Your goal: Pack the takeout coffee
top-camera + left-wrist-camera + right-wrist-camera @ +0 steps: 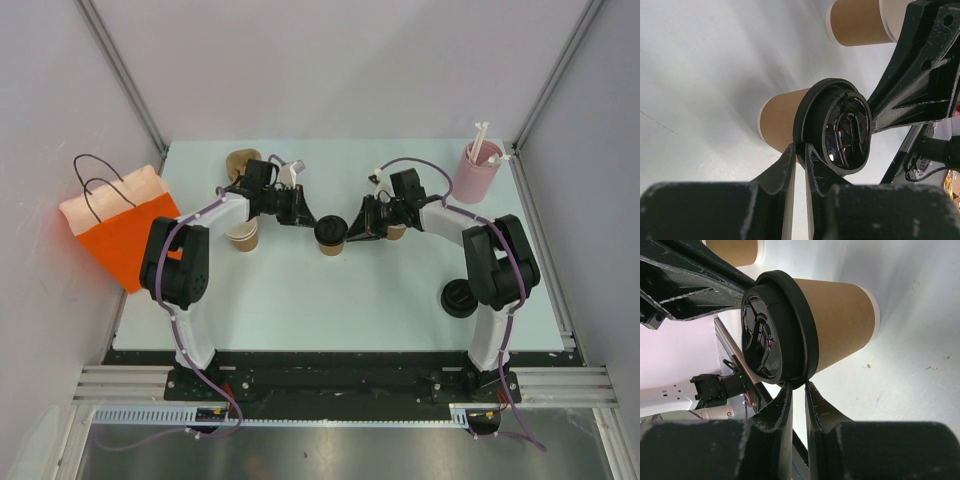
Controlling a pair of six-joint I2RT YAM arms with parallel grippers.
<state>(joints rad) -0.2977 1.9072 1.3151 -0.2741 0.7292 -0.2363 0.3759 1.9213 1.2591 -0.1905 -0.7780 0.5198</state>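
- A pale table sits boxed in by white walls. The lidded cup stands upright at its middle, between the two arms and well apart from the orange bag at the left edge.
- The left gripper and the right gripper meet the cup from opposite sides. Each is closed to a narrow slit, with the rim of the black lid caught between its tips.
- Lid grip: both hold only the rim, not the paper wall. On a lift, the lid could pop off and the cup drop or spill.
- Uneven pull: one arm moving sooner or higher would likely tilt the cup or peel the lid up on one side.
- Squeeze: a harder pinch could buckle the thin plastic and break the seal.
- Neighbours: a second cup, showing no black lid from above, stands just beside the left arm, so a sideways sweep could knock it over. A loose lid lies near the right arm.
- The bag seems to lean at the wall, and whether its mouth is open I cannot tell. A cup carried there may catch on the edge.
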